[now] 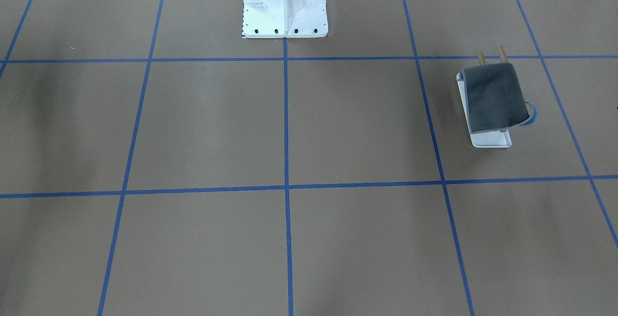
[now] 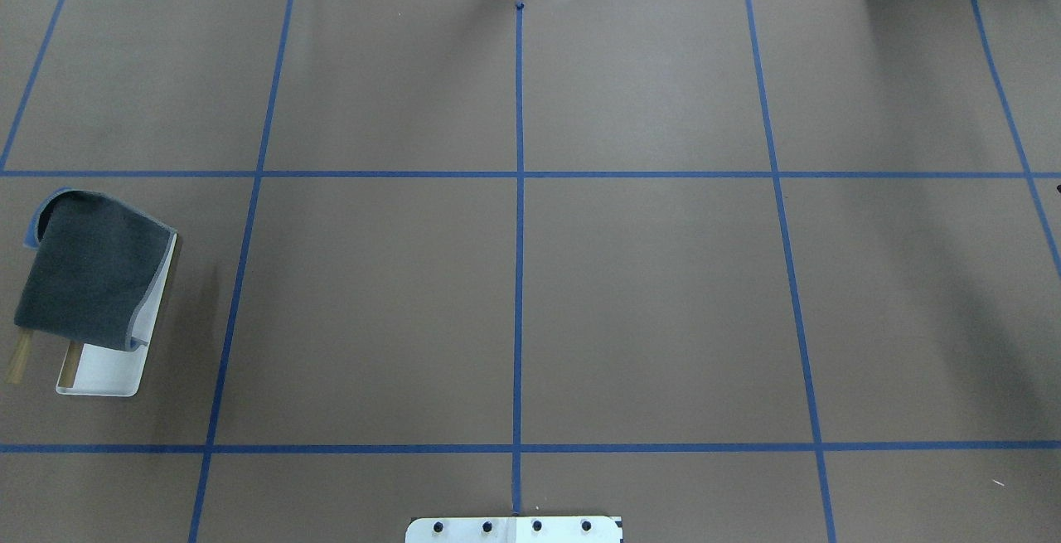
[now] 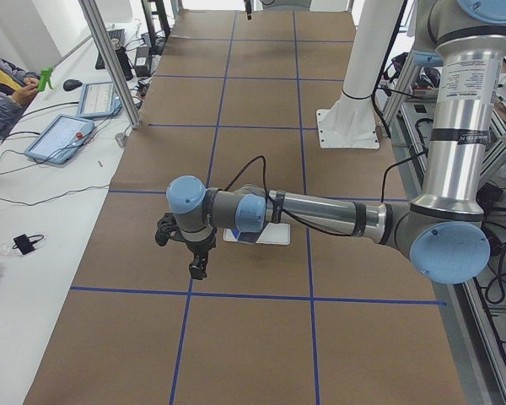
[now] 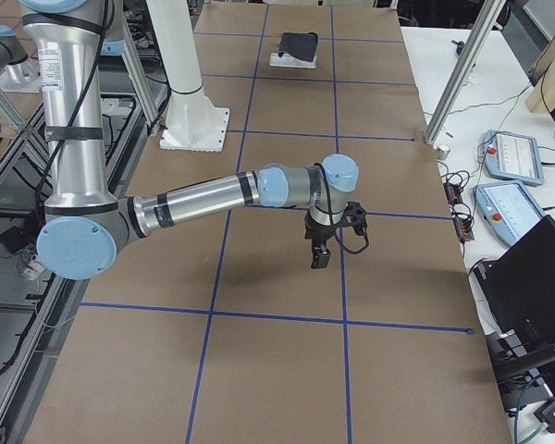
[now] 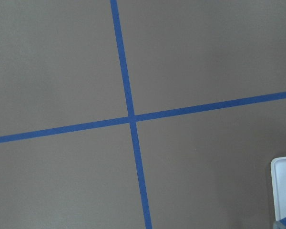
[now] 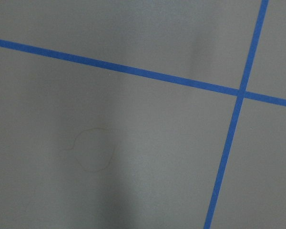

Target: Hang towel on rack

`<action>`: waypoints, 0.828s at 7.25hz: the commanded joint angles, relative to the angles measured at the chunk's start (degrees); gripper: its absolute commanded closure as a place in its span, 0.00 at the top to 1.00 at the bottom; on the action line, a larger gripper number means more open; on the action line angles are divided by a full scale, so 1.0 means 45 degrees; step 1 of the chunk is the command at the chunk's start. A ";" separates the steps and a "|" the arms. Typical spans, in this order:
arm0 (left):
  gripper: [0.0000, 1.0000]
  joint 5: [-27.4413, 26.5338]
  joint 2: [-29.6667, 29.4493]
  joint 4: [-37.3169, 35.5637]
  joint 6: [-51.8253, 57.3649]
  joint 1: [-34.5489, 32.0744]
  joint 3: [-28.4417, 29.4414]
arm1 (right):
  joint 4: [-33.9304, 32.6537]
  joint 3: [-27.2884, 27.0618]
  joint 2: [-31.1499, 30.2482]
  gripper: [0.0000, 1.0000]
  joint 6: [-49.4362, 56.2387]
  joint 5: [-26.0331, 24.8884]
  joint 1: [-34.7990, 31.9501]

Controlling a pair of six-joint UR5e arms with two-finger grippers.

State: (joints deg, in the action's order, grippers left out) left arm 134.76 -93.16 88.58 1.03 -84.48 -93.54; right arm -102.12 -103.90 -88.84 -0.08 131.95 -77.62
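While towel (image 2: 91,265) lies draped dark-grey face up over both rods of rack (image 2: 104,373), blue underside curls out at one corner. Left gripper (image 3: 198,268) hangs over table near rack, clear of towel; finger spread cannot be told. Right gripper (image 4: 320,257) well apart from rack; spread likewise unclear.
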 commanded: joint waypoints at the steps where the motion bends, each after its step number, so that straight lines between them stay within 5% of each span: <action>1: 0.98 0.0151 0.0176 0.0042 -0.0033 -0.0016 -0.0190 | -0.0003 0.0197 -0.0374 1.00 0.0117 0.0131 -0.0017; 6: 0.98 0.0210 0.0195 0.0081 -0.0150 0.0043 -0.0462 | -0.0003 -0.0115 -0.0453 1.00 0.0117 0.0346 -0.0037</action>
State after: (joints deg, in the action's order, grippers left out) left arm 135.70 -92.46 88.94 0.40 -84.33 -95.04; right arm -102.13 -104.23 -90.84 0.48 133.42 -77.76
